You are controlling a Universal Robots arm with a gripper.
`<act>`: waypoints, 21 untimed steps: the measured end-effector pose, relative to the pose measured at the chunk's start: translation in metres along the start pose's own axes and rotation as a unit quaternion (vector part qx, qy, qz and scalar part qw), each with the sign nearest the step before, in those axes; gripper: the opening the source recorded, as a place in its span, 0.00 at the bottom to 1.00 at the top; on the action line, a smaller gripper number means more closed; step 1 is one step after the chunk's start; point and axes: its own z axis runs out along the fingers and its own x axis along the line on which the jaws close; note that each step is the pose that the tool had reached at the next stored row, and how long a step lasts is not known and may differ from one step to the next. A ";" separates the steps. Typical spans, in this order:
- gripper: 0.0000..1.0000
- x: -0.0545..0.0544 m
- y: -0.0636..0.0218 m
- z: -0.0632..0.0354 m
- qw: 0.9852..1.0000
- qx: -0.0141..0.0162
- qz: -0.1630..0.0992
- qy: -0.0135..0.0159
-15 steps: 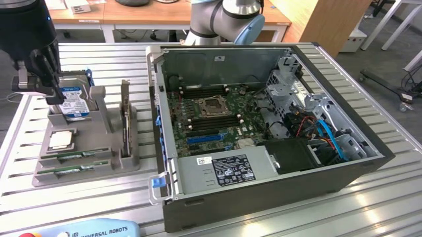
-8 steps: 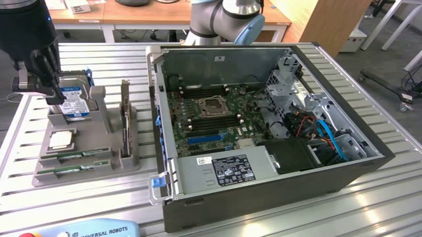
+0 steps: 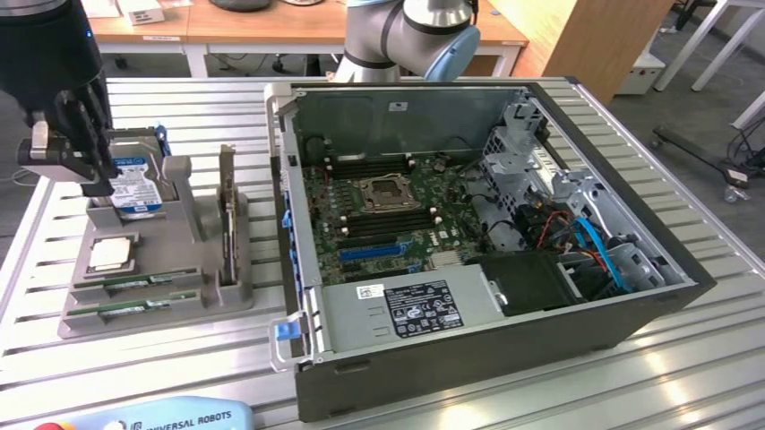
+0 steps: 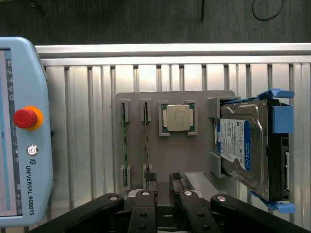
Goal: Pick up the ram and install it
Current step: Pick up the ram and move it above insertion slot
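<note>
At the exterior view's left, the gripper (image 3: 93, 177) hangs over a grey holder (image 3: 179, 300) that lies on the slatted metal table (image 3: 669, 358). In the wrist view its fingers (image 4: 149, 180) stand parted, with bare holder showing between them and nothing grasped. One fingertip appears over the end of the ram (image 3: 134, 282), but it hangs well above the stick.

The ram lies on edge in a narrow slot of the holder, just beside a second ram stick (image 3: 129, 307) that lies parallel to it in the slot nearer the holder's front end. On the ram's other side, a square silver processor chip (image 3: 110, 253) rests flat in its own recess. Beyond that, a hard drive (image 3: 138, 184) with a blue label stands tilted in a blue bracket, partly behind the gripper. Near the table's front edge lies a light-blue teach pendant (image 3: 167, 417).

Along the holder's right edge, an expansion card (image 3: 227, 210) stands upright. Further right, well apart from the ram, an open computer case (image 3: 597, 345) lies on its side with the motherboard (image 3: 358, 242) facing up. A processor socket (image 3: 389, 193) sits in the middle of the board, with long dark memory slots on either side of it. A silver power supply (image 3: 413, 309) fills the near corner. Blue and red cables (image 3: 597, 246) run among the drive cages at the right. Behind the case rises the arm's base (image 3: 413, 27).
</note>
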 end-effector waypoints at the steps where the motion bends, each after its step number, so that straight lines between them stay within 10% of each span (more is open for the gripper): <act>1: 0.31 0.000 0.0000 0.0000 1.000 0.000 0.000 0.000; 21: 0.31 0.022 -0.0010 -0.0005 1.000 0.000 0.000 -0.002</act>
